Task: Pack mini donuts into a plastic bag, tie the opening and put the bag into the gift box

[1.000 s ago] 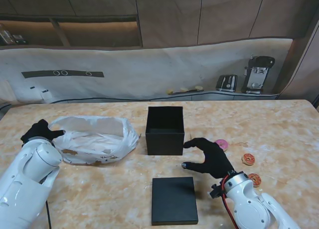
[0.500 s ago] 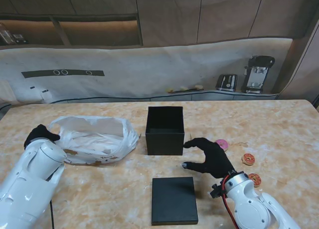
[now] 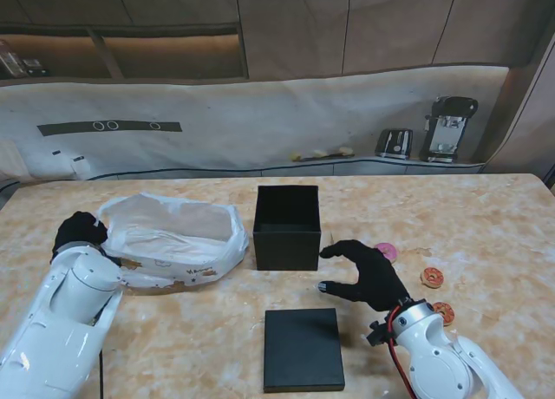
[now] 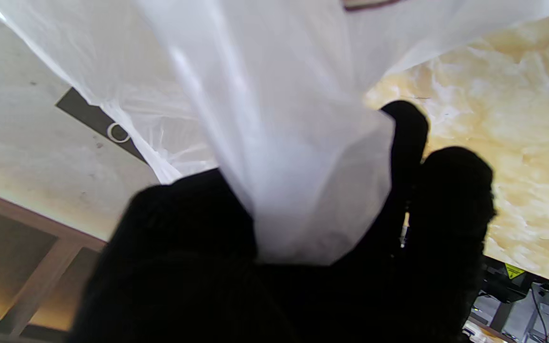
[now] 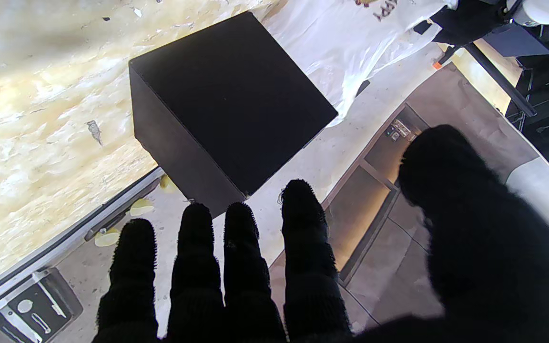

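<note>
Left hand point(image 3: 78, 232) grips plastic bag point(image 3: 178, 238); right hand point(image 3: 368, 273) hovers spread, holding nothing

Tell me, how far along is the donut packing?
Early. Three mini donuts lie loose on the table, unpacked. The left hand grips the plastic bag, untied; the right hand is open, empty. The gift box stands open, its lid beside it.

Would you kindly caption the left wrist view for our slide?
Black-gloved left hand pinching a translucent white plastic bag over the marbled beige table.
</note>
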